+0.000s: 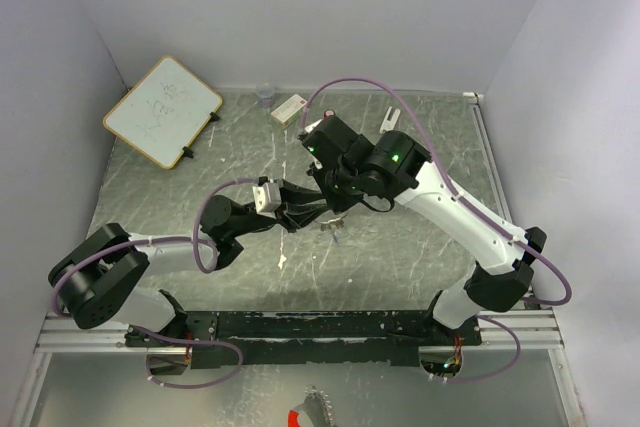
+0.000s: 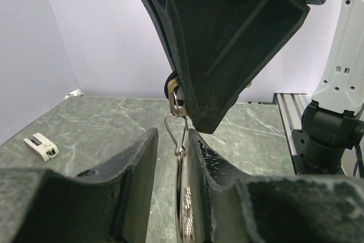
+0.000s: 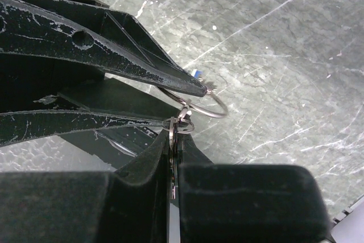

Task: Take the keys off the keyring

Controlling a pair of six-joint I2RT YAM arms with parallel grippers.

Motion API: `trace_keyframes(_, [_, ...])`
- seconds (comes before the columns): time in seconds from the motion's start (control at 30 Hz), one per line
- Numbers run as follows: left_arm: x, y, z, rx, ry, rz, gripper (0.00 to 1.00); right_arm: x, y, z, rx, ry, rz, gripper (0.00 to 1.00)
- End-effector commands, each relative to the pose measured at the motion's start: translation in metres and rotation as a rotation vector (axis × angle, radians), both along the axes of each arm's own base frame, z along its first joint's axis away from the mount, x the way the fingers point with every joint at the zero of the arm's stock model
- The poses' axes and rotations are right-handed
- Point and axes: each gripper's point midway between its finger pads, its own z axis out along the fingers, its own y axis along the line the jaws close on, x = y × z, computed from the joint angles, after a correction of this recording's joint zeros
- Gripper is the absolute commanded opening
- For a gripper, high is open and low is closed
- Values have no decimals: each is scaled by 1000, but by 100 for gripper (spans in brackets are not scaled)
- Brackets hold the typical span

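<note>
Both grippers meet above the middle of the table. My right gripper (image 3: 175, 132) (image 1: 335, 203) is shut on a flat silver key (image 3: 172, 163), whose small ring links to the keyring (image 3: 219, 110), a thin silver wire loop. My left gripper (image 2: 172, 136) (image 1: 300, 215) reaches in from the left with its jaws apart. The keyring hangs between its fingers. It lies against the right finger (image 2: 199, 157), with a gap to the other one. A blue key head (image 3: 197, 73) peeks out behind the left gripper's upper finger. Small keys (image 1: 336, 233) dangle below the grippers.
A small whiteboard (image 1: 162, 110) leans at the back left. A little white box (image 1: 288, 108) (image 2: 41, 146), a tiny cup (image 1: 265, 97) and a white strip (image 1: 390, 119) lie along the back wall. The arms' mounting rail (image 1: 330, 327) runs across the near edge.
</note>
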Motion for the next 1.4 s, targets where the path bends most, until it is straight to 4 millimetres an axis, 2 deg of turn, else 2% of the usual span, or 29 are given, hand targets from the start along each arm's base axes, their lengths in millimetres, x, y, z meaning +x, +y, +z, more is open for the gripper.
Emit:
trace_keyframes(0.0, [0, -1, 14, -30, -35, 4, 40, -2, -5, 11, 19, -30, 6, 0])
trace_keyframes(0.27, [-1, -1, 13, -24, -38, 4, 41, -1, -5, 11, 20, -33, 4, 0])
trace_keyframes(0.6, [-1, -1, 14, -18, -41, 8, 34, -2, -7, 12, 22, -35, 3, 0])
trace_keyframes(1.37, [-3, 1, 20, -42, -49, 4, 36, -3, -7, 10, 19, -29, 4, 0])
